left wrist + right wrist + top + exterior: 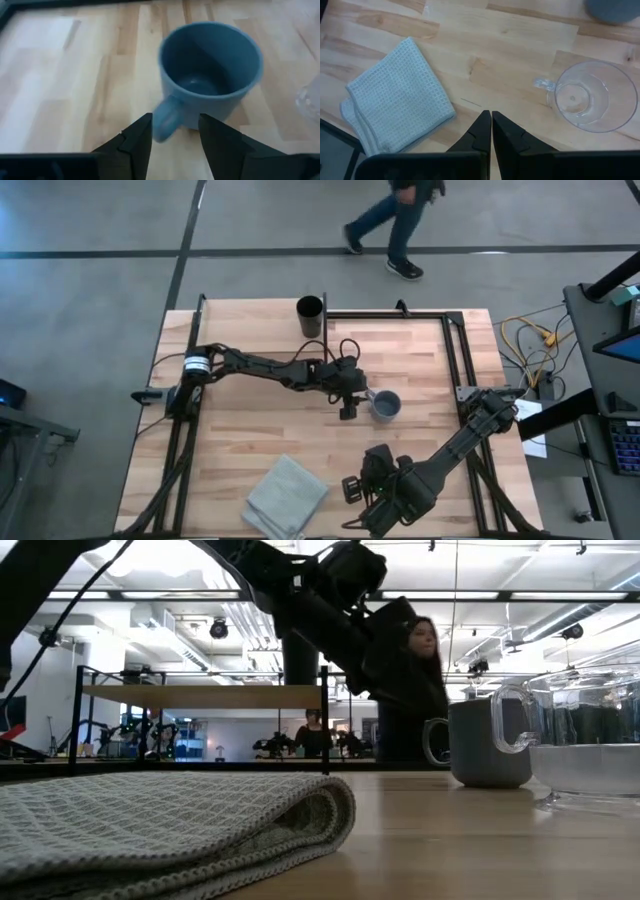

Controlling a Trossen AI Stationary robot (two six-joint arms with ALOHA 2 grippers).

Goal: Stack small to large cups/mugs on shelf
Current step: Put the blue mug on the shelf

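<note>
**Blue-grey mug: handling notes, left arm at handle**

Left gripper (171, 135) sits just short of the blue-grey mug (212, 75), fingers spread, nothing held. The handle (164, 119) points toward the gap between them. The mug stands upright on the tabletop (240, 430), mid-table, well apart from the shelf (200, 696) at the far edge.

Judgement: glazed ceramic, stiff, moderately heavy, slick. A handle pinch risks the mug swinging; a grip across the wall at the rim looks steadier. Chips if dropped.

Black cup (310, 315) stands on the shelf at the far edge of the table, upright; a plain cylinder, best clamped across the wall.

Clear glass cup (582, 97) stands on the table ahead of the right gripper (491, 131), whose fingers are clenched on nothing. Likely the most fragile and slippery piece; take it by the rim opposite its small handle.

Folded cloth (395, 97) lies at the near edge, soft, not part of the stack.
</note>
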